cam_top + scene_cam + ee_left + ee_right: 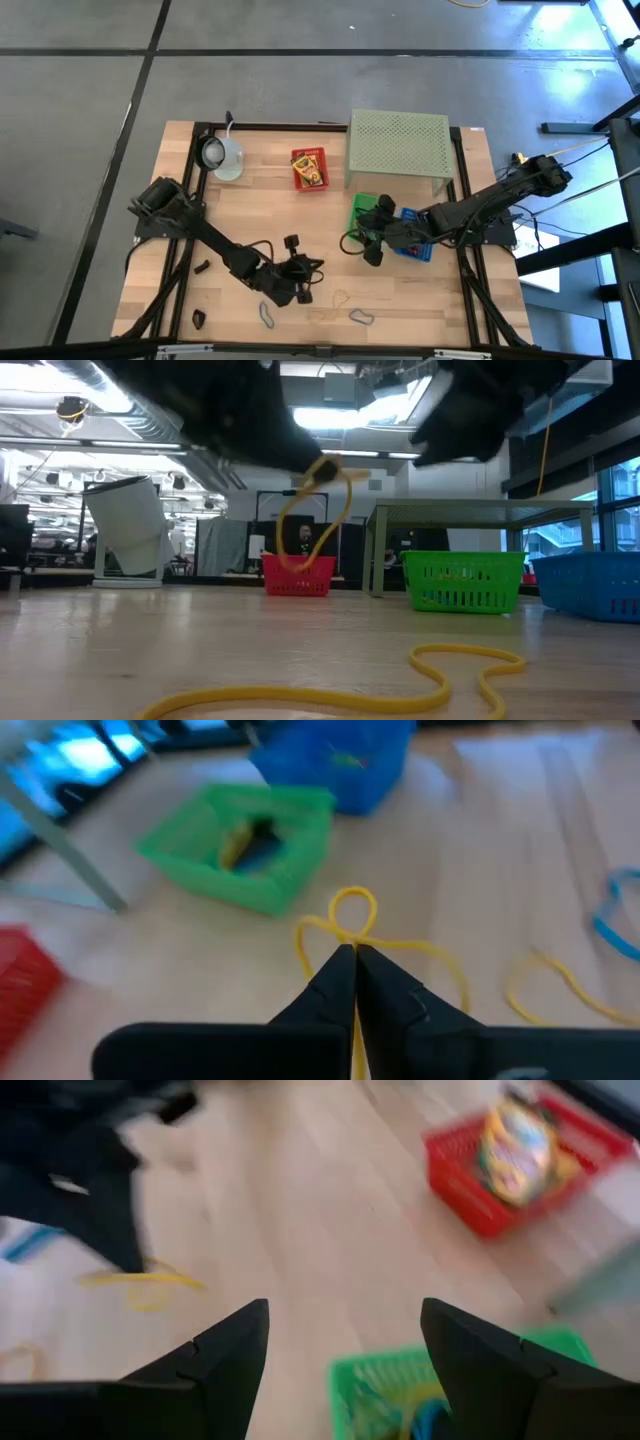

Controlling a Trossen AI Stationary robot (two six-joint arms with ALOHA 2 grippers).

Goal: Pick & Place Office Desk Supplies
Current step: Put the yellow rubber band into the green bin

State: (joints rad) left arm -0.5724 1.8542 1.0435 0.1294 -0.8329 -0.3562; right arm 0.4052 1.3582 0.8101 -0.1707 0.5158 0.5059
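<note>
Pinching a yellow loop point(350, 925) clear above bare table point(250, 210), the left gripper point(355, 960) hangs; the right gripper point(345, 1340), jaws wide, hovers beside the green basket point(362, 208).

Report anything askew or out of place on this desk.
The pale mug at the table's far left leans instead of standing upright. Loose rubber bands lie scattered along the near edge, outside the baskets.

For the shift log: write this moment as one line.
left gripper: shut on yellow band, lifted off table | right gripper: open, above green basket | second yellow band: on table
</note>
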